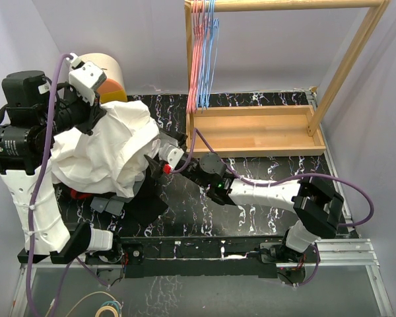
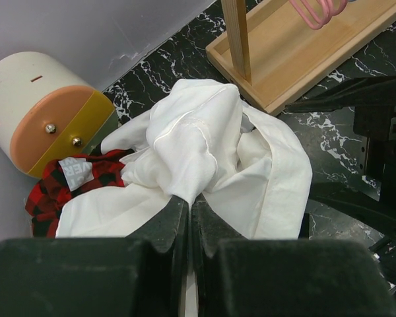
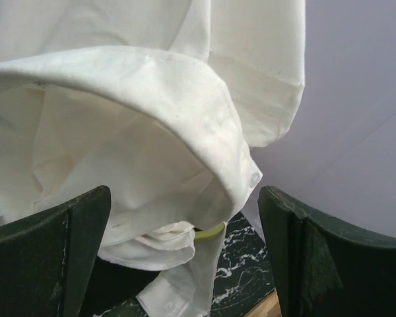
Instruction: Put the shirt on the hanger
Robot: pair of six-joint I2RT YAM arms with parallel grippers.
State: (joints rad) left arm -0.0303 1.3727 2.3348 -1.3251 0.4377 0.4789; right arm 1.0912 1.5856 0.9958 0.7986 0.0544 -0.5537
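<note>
The large white button-up shirt [image 1: 109, 148] of thin fabric is bunched in a crumpled heap at the left side of the black, white-veined marble-patterned worktop [image 1: 284, 165], well apart from the thin light-blue hanger [image 1: 212, 46]. The left tool [image 2: 190, 201] is closed, and a fold of the shirt is pinched between its dark fingers [image 2: 162, 228]. From that pinch the fabric spreads out in loose folds. Whether its lower edge touches the worktop cannot be told.

The right tool [image 3: 185, 191] reaches in from the right side of the heap with its fingers [image 3: 66, 238] spread wide. A buttoned cuff or hem [image 3: 237, 165] of the shirt hangs in the gap between them, and neither finger presses on it.

A red-and-black plaid garment [image 2: 49, 188] lies just beside the shirt and is partly covered by it. Behind it, a cream cylinder with an orange and yellow end face [image 2: 26, 92] lies on its side against the wall.

The light-blue hanger hangs from the top bar of a light wooden rack [image 1: 264, 129] at the far side of the worktop. Pink-red hangers [image 1: 197, 53] hang just to its left.
</note>
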